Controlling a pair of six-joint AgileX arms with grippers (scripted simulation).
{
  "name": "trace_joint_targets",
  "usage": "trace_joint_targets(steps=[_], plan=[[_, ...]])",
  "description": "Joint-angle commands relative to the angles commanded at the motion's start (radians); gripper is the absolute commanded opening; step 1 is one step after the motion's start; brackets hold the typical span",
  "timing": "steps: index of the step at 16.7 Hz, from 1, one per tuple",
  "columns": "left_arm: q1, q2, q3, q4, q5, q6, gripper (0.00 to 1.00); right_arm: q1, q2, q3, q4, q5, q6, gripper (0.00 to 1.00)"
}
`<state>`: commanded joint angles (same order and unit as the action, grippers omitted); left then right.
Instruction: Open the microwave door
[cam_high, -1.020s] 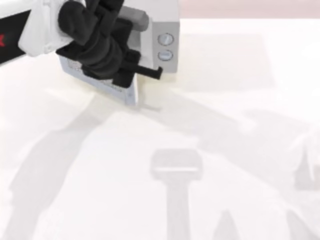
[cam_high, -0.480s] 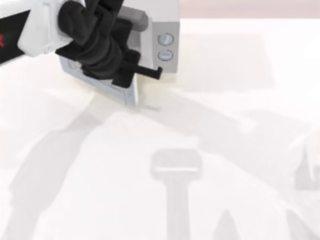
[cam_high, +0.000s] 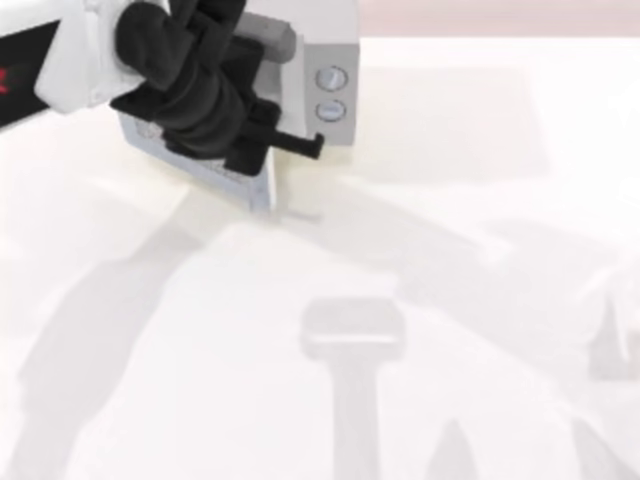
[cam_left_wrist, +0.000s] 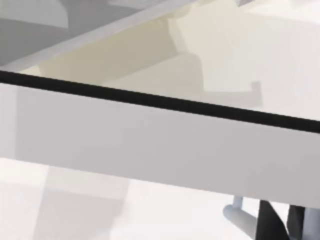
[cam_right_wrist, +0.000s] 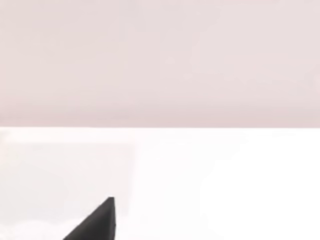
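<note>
So the microwave (cam_high: 300, 60) sits at the far left of the table, and the microwave door (cam_high: 215, 175) already swings out on a diagonal toward the near side. The left gripper (cam_high: 290, 143) is right at its free handle edge; can't tell whether the jaws are clamped. Right arm's parked off-frame, so left is nearer.

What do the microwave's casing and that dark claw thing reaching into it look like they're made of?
The microwave looks like light-grey painted metal or plastic: smooth, matte, flat panels, two round knobs. Its door has the same pale grey finish with a dark edge strip. The left tool looks like matte black plastic or rubber, showing no shine. It is all rendered, so this is only a guess.
</note>
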<state>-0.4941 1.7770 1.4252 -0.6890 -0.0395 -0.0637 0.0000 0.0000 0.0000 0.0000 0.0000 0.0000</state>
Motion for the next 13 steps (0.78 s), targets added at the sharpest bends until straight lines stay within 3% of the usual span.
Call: trace_joint_targets(steps=[13], plan=[[0.047,-0.074,-0.087,0.012,0.084,0.143,0.0,0.0,0.0,0.0,0.0,0.0,0.0,1.0]])
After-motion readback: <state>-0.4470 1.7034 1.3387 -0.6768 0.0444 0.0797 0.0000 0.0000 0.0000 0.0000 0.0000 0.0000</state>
